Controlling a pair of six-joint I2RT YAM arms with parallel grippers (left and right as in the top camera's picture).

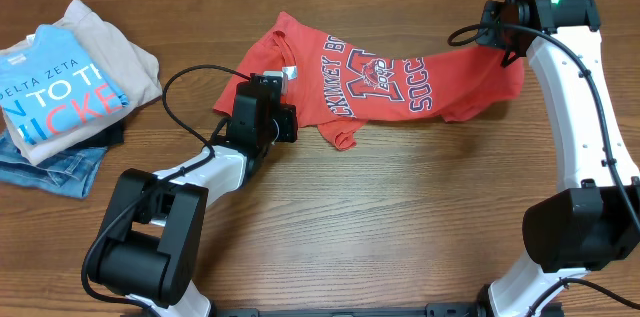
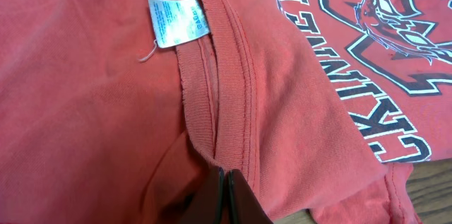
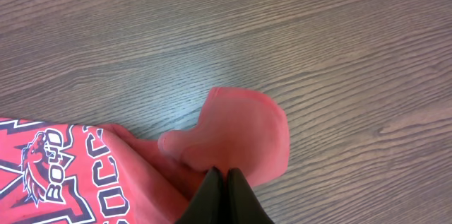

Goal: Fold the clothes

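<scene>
Overhead: coral-red T-shirt [image 1: 400,77] stretched across table [image 1: 400,217] between my left hand [image 1: 285,92] and right hand [image 1: 508,52].
Left wrist: left hand clenched on collar [image 2: 219,90], near tag [image 2: 173,20].
Right wrist: right hand pinching T-shirt edge.

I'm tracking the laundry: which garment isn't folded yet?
The red T-shirt with lettering, lying loose mid-table; the blue shirt, beige garment and jeans sit stacked at left.
</scene>
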